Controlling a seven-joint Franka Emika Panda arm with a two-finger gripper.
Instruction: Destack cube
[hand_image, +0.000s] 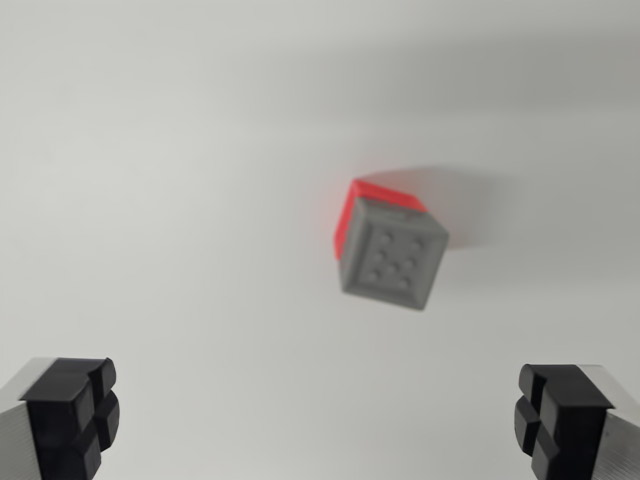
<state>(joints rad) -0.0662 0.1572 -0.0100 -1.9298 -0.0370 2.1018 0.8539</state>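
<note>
- Wrist view looks straight down past the hand (320, 420), whose two fingers sit at the bottom corners of the picture.
- One finger (65, 415) is at the wrist view's left and the other is at the wrist view's right; each has a black, lumpy pad on a pale grey body.
- They are spread wide, with bare surface between them, and they pinch nothing.
- Beyond the fingers, up and a little toward the wrist view's right of centre, stands the stack of two cubes, well apart from both pads.
- On top is the grey cube (392, 254), its upper face carrying a pattern of round studs.
- Under it is the red cube (372, 200), seen only as a strip along the far edge and the side toward the wrist view's left.
- The two cubes touch and look roughly lined up, turned at a slant to the picture's edges.
- Both look slightly blurred.
- The stack rests on a plain white counter (160, 180), and a soft shadow falls from it toward the wrist view's right.
</note>
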